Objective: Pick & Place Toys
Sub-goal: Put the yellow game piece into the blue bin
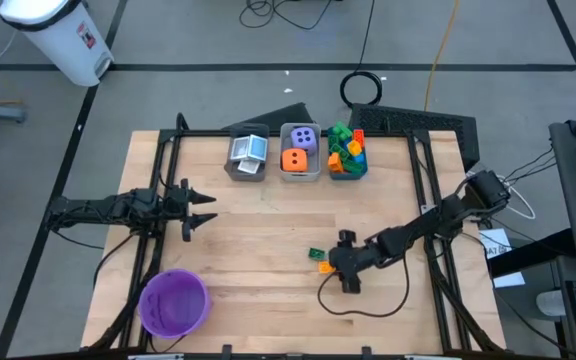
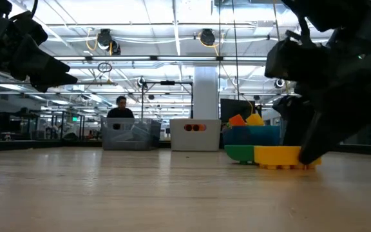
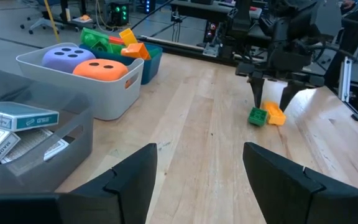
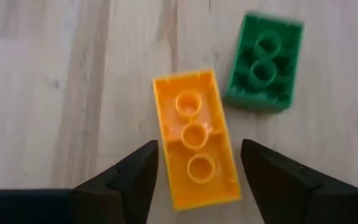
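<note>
An orange brick (image 4: 194, 140) and a green brick (image 4: 265, 62) lie side by side on the wooden table (image 1: 258, 240), both with their hollow undersides up. My right gripper (image 4: 199, 146) slants down over the orange brick, open, one finger on each long side of it with a gap showing on both sides. The left wrist view shows the same gripper (image 3: 271, 93) straddling the orange brick (image 3: 275, 115). My left gripper (image 1: 208, 208) waits open at the table's left, above the wood.
Along the far edge stand a grey bin with cards (image 1: 248, 152), a pale bin with a purple and an orange die (image 1: 300, 150), and a blue bin of bricks (image 1: 347, 152). A purple bowl (image 1: 174, 302) sits near left. A black cable (image 1: 368, 308) loops by the right arm.
</note>
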Motion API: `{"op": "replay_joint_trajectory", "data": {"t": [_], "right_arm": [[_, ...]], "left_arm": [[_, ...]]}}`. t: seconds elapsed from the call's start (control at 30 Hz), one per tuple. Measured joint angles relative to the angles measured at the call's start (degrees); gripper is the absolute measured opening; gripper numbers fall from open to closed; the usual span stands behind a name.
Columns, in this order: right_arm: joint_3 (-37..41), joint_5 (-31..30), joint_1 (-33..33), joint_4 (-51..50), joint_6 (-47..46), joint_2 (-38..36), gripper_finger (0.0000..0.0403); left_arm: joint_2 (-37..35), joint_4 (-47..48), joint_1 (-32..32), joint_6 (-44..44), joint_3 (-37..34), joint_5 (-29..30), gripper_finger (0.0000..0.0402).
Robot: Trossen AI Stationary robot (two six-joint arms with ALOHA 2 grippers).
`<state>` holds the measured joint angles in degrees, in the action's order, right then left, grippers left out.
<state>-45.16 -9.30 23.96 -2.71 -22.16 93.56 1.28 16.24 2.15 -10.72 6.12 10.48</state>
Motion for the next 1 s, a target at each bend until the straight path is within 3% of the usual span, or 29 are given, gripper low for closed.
{"op": "replay_joint_trajectory", "data": {"t": [0.13, 0.33, 0.53, 0.77, 1.0], "right_arm": [[-0.10, -3.90, 0.01, -0.03, 0.81, -0.50, 0.0181], [-0.18, -3.91, -0.71, -1.84, 1.02, -0.54, 0.0124], [-0.20, -3.93, -0.71, -3.02, 2.53, -1.04, 0.0139], [-0.10, -4.24, -0.75, -7.87, 4.06, -9.33, 0.0139], [-0.12, -13.94, -2.98, -9.77, 7.98, -20.66, 0.0135]], "left_arm": [[0.00, -0.01, 0.00, 0.00, -0.01, 0.00, 0.0246], [0.00, -0.01, 0.01, 0.00, -0.01, 0.00, 0.0246], [0.01, -0.01, 0.00, 0.00, -0.01, 0.00, 0.0246], [0.01, -0.01, 0.00, 0.00, -0.01, 0.00, 0.0246], [0.00, 0.00, 0.02, 0.00, -0.01, 0.00, 0.0246]]}}
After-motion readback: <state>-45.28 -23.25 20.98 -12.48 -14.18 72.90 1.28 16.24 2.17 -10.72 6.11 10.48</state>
